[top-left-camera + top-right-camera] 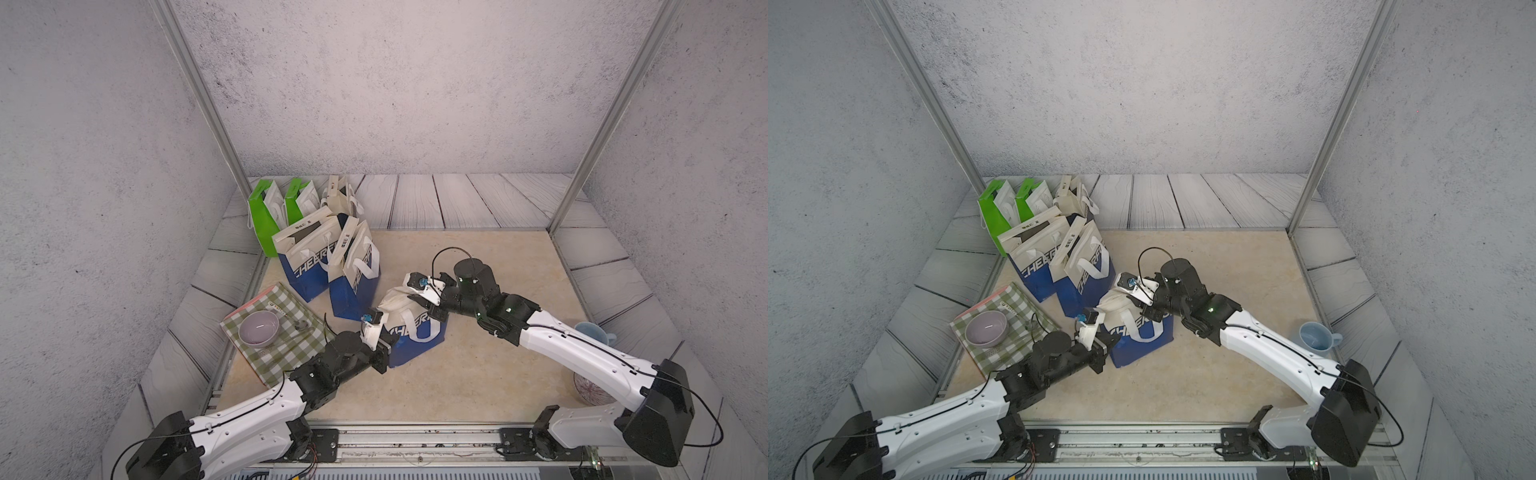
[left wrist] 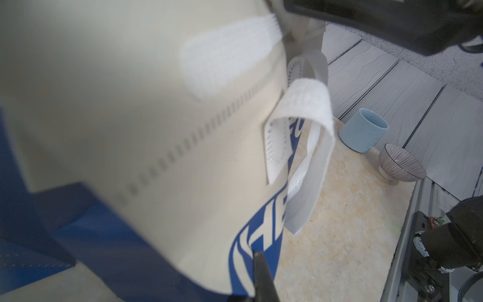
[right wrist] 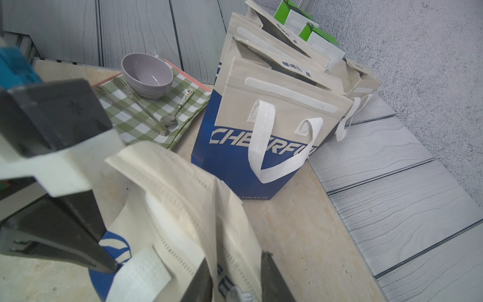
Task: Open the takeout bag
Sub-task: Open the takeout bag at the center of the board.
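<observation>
Pulling now could tip the bag (image 1: 415, 343), since only the left gripper (image 1: 379, 323) is closed on its left rim while the right gripper (image 1: 420, 302) stands open around the right rim.

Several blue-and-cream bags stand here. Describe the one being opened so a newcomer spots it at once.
Start at the beige tabletop. Away from the bag cluster in its far left corner, one blue-and-cream takeout bag stands alone near the middle. Only it has a crumpled cream top, gripped by the left end effector, the open right end effector straddling it.
</observation>
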You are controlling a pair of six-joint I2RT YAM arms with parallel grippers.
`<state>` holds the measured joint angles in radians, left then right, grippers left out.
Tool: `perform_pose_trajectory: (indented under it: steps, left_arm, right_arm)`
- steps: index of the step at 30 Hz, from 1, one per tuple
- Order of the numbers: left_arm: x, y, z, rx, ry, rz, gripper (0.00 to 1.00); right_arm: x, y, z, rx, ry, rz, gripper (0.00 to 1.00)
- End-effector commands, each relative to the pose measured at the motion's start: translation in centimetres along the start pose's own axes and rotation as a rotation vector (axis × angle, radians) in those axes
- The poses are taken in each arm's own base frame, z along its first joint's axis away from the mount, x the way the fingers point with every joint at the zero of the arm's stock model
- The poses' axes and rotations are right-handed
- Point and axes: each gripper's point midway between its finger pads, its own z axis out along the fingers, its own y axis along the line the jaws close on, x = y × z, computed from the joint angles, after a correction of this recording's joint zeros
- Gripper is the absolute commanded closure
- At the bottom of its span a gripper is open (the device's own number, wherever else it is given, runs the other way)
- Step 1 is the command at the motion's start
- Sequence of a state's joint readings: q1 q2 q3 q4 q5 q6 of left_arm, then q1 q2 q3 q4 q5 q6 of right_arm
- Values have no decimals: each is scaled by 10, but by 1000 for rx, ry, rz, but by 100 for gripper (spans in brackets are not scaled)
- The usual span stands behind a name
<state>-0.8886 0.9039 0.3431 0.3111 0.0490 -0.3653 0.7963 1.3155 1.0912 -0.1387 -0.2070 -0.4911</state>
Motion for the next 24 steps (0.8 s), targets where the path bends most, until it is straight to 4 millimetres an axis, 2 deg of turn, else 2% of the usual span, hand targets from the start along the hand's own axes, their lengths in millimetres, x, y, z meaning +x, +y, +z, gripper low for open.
perform_pose_trajectory:
  steps: [1, 11, 15, 19, 21, 24]
  left_arm:
    - [3, -4, -1, 19, 9, -4, 100]
    - [2, -4, -2, 18, 6, -6, 100]
    - [2, -4, -2, 17, 6, -5, 100]
    - [2, -3, -2, 15, 5, -7, 100]
    - [2, -4, -3, 16, 5, -6, 100]
    - [2, -2, -4, 9, 5, -2, 100]
  right_arm:
    - [-2, 0, -2, 33, -16, -30, 70]
    - [-1, 15, -5, 16, -80, -71, 87]
    - [-1, 19, -4, -2, -85, -78, 90]
    - [2, 11, 0, 22, -46, -71, 93]
    - [1, 4, 0, 56, -34, -60, 100]
    - [-6, -4, -4, 74, -27, -54, 100]
